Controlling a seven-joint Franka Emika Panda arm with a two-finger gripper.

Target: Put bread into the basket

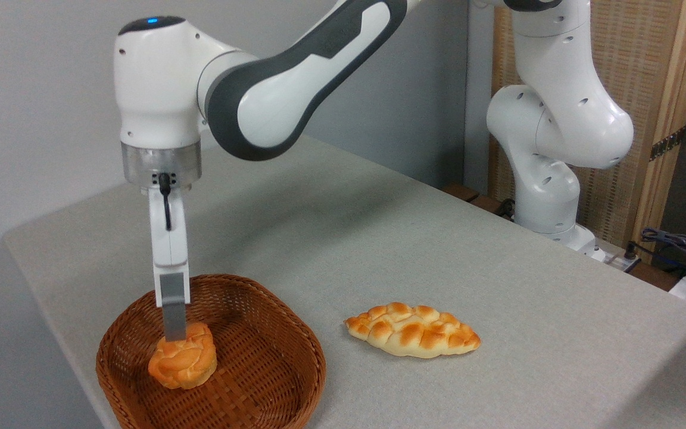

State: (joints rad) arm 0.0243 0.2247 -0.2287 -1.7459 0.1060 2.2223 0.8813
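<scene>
The bread (183,358), a small orange-golden knotted bun, lies inside the brown wicker basket (271,357) at the front left of the table, on the basket's left half. My gripper (174,333) comes straight down onto it and is seen edge-on. One grey finger (173,313) shows, its tip overlapping the bun's top. The other finger is hidden behind it, so the gap between the fingers cannot be read. The bun looks to rest on the basket floor.
A longer, paler braided loaf (413,329) lies on the grey table right of the basket. The arm's white base (548,196) stands at the table's back right, with cables (676,244) beside it. The table's left edge runs close to the basket.
</scene>
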